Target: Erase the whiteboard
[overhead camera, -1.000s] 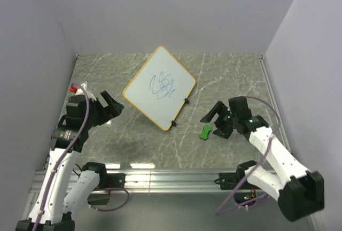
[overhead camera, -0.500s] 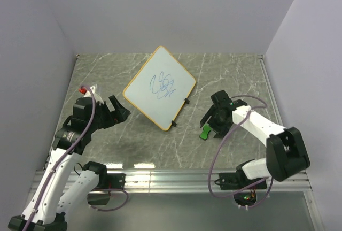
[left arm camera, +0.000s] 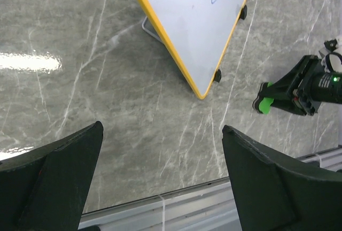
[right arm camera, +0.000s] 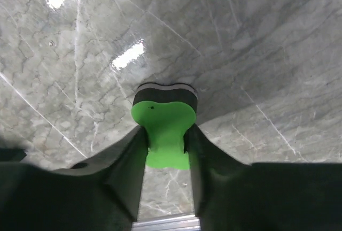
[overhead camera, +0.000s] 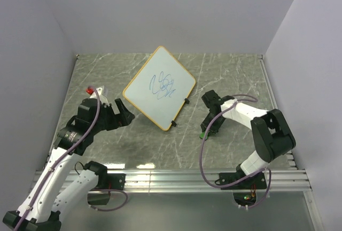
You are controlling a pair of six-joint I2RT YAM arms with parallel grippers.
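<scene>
Top external: grey marble tabletop (overhead camera: 230, 76). Whiteboard (overhead camera: 159, 87) sits toward 11 o'clock of centre, turned diamond-wise, with blue scribble. Left gripper (left arm camera: 160, 183) is at the board's 8 o'clock, jaws spread. Right gripper (right arm camera: 166, 156) is at its 4 o'clock, jaws pinching the green eraser (right arm camera: 164, 121).
</scene>
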